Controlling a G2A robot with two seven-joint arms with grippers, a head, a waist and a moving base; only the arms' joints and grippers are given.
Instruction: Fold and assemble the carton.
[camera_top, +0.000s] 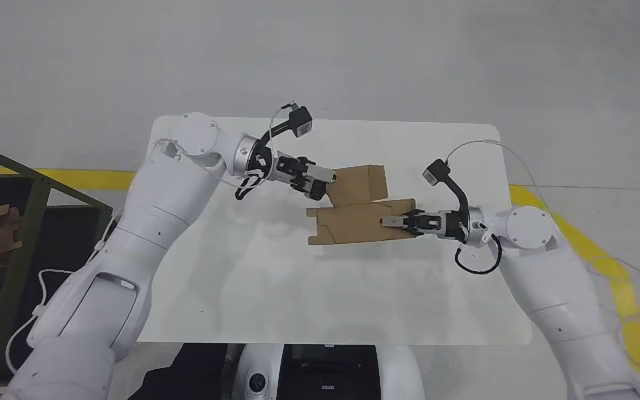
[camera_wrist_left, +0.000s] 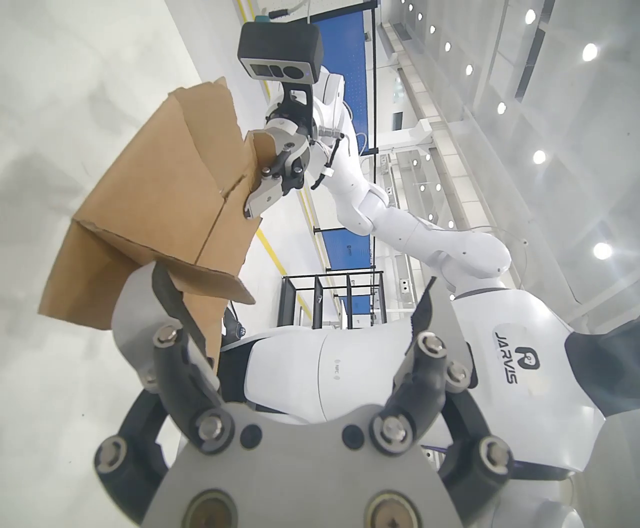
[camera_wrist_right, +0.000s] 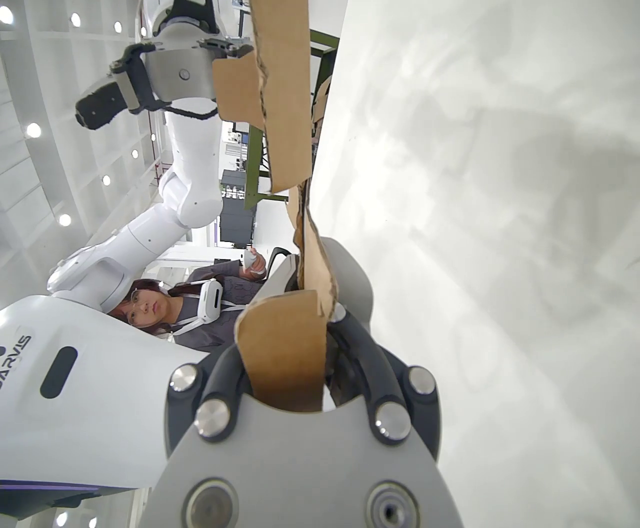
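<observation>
A brown cardboard carton (camera_top: 352, 208), partly folded, is at the middle of the white table (camera_top: 230, 290). My right gripper (camera_top: 397, 221) is shut on the carton's right-hand edge. In the right wrist view a cardboard flap (camera_wrist_right: 282, 350) is pinched between the fingers of that gripper (camera_wrist_right: 312, 300). My left gripper (camera_top: 326, 182) is at the carton's upper left flap. In the left wrist view its fingers (camera_wrist_left: 167, 300) stand wide open, one of them against the edge of a flap of the carton (camera_wrist_left: 165, 200). Beyond it, the right gripper (camera_wrist_left: 265, 185) clamps the far edge.
A dark green frame (camera_top: 22, 205) stands off the table's left side, with a yellow floor line (camera_top: 90, 178) behind it. Bare table surface lies in front of the carton and along the left and right edges.
</observation>
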